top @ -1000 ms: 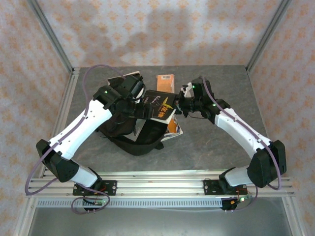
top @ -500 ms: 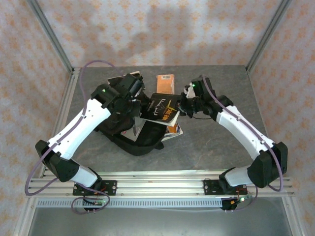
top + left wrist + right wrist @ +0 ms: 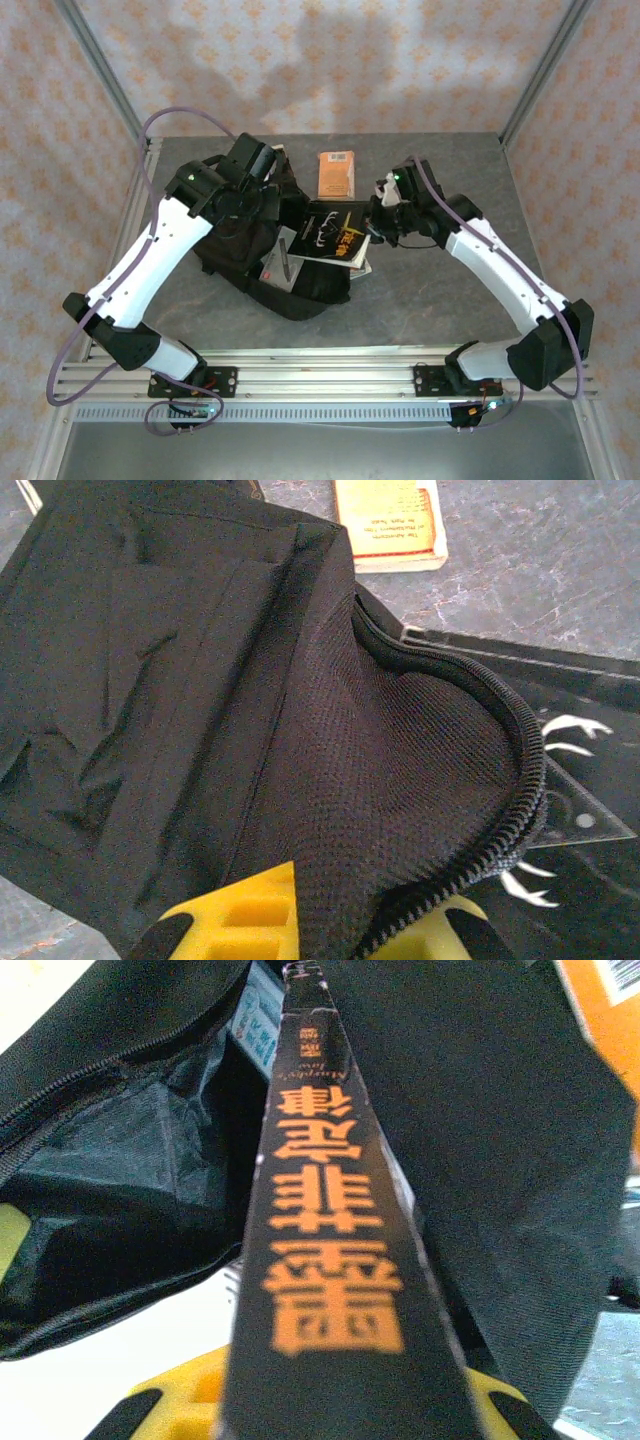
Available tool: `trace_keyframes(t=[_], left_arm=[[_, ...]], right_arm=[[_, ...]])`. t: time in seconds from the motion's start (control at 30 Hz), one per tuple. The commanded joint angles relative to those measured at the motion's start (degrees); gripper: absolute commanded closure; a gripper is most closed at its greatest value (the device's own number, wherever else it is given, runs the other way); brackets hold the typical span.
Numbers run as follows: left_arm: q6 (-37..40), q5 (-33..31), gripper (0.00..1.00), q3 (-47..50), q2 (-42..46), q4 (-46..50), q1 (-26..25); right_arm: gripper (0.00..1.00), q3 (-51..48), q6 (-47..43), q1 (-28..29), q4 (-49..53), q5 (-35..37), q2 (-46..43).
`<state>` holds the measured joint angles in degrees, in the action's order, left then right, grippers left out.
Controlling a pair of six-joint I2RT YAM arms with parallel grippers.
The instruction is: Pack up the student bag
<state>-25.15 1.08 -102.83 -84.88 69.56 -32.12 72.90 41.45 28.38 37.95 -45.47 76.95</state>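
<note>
The soft black fabric student bag (image 3: 305, 292) lies left of centre in the top view on the grey marbled worktop (image 3: 450, 300), long axis upper left to lower right, zip mouth facing right. The left wrist view shows the left tool (image 3: 335, 925) pinched shut on its zip edge; the right wrist view, the right tool (image 3: 335, 1400) clamping an orange-lettered black book (image 3: 325, 1260). Floral-papered walls (image 3: 330, 60) surround.

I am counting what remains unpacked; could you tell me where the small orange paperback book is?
In the top view, the small orange paperback book lies flat on the grey table, centre far side, beyond the black book.
</note>
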Motion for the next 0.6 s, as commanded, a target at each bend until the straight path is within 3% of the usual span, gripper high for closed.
trace_keyframes(t=[0.0, 0.2, 0.57], left_arm=[[-3.40, -0.75, 1.00, -3.59, 3.58, -6.80, 1.05], [-5.93, -3.57, 1.00, -6.58, 4.13, -5.38, 2.59], [-7.63, -5.28, 1.00, -9.30, 6.92, -5.22, 3.47]], right_arm=[[1.00, 1.66, 6.24, 0.36, -9.96, -4.31, 1.29], [1.00, 5.32, 6.98, 0.62, -11.79, -3.73, 5.38], [1.00, 26.76, -7.70, 4.94, 9.97, -4.65, 15.35]])
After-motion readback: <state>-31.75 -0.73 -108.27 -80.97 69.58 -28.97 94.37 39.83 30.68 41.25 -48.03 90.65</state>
